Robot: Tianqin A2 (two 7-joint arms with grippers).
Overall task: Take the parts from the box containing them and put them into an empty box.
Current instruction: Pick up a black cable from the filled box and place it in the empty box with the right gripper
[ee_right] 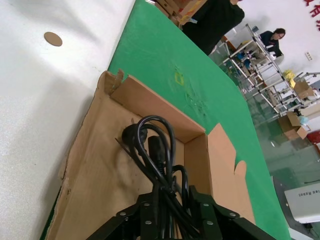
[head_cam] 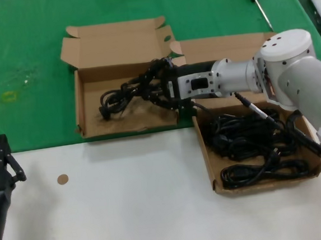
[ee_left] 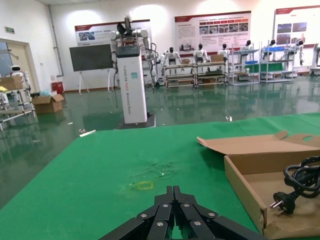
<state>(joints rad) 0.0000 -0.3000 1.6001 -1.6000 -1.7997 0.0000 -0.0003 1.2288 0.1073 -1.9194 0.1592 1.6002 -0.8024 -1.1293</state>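
Left hand (head_cam: 0,159) partly out of view; right hand (head_cam: 156,85) cord-hidden.

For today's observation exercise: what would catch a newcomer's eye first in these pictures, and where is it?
First, the right claw, reaching across the table, shut on a bundled black power cord inside the narrower cardboard box on the green mat. Next, the tangle of remaining cords in the wider box by the right arm. The left claw waits at the near left edge.
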